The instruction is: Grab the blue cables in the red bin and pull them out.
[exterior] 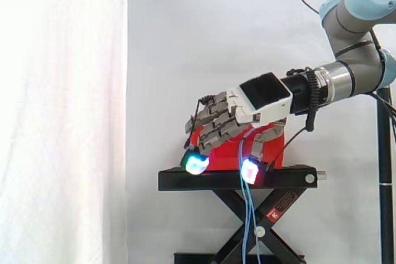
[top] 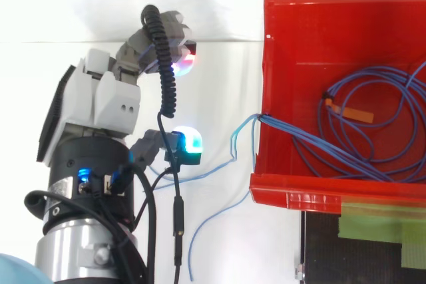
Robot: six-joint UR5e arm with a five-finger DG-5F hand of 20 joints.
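Hand (top: 110, 98) open, not pinching strands of blue cables (top: 293, 138) drawn over red bin's (top: 319, 191) left wall. Most of coil remains inside; no pull under way.

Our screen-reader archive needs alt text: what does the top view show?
The hand, left of the red bin, holds none of the blue cables that trail over the bin's left wall; most of their coil lies inside the bin.

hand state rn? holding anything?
Hand: open and empty, not holding the blue strands that run out over the wall of the red bin.
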